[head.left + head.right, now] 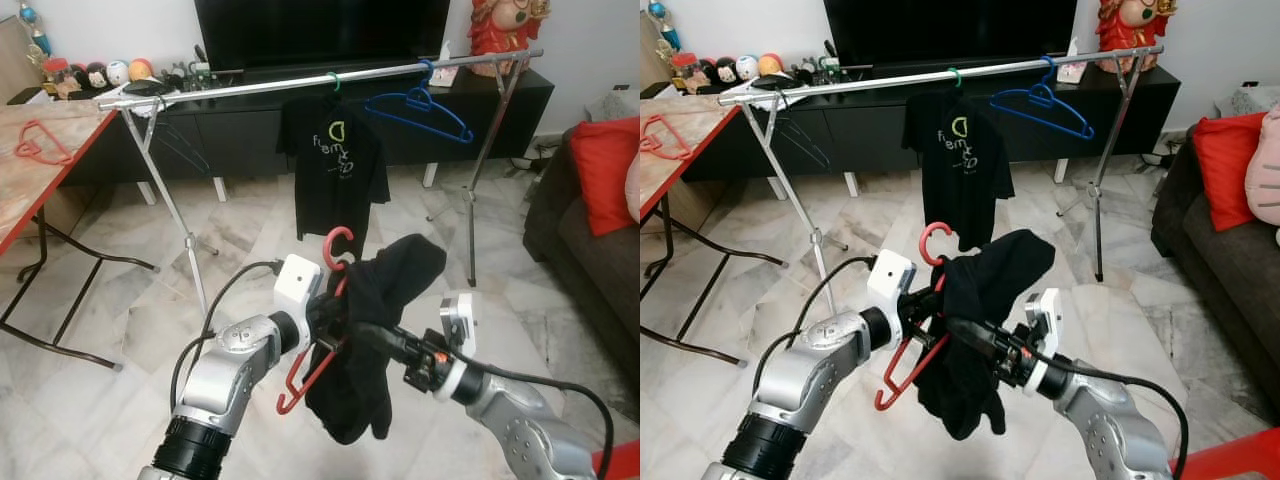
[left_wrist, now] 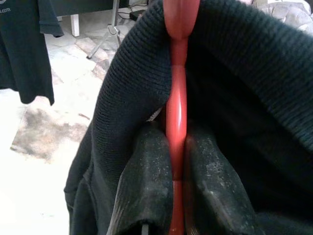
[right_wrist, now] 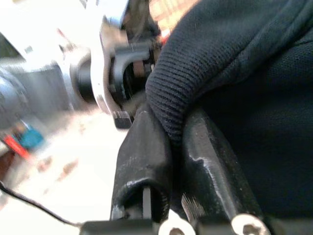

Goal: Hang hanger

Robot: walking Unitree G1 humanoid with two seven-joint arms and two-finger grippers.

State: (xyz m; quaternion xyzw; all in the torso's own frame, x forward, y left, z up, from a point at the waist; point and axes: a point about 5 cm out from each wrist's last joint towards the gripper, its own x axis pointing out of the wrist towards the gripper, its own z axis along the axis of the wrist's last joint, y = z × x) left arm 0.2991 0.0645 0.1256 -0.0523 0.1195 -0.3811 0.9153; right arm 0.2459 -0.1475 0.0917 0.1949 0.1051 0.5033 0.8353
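1. Nearest the robot, the left hand (image 1: 325,318) is clamped on the shaft of the red hanger (image 1: 318,350); the left wrist view shows its fingers (image 2: 146,181) pressed on either side of the red bar, with dark cloth bunched around them.
2. The right hand (image 1: 372,338) pinches a ribbed edge of the black garment (image 1: 385,310) draped over that hanger, just beside the left hand.
3. The hanger sits tilted, its long axis sloping down toward the robot's left, its hook (image 1: 338,243) uppermost and pointing up and away.
4. The relation that counts: the silver rail (image 1: 300,83) lies well ahead of and above the hook, running across the view, so the hook must rise and go forward; the left hand alone carries the hanger.
5. On the rail, a black T-shirt (image 1: 333,160) and a blue hanger (image 1: 420,108) leave a gap between them and bare rail to the left.
6. Hidden: the garment covers most of the hanger's far arm, so how securely it sits cannot be judged.
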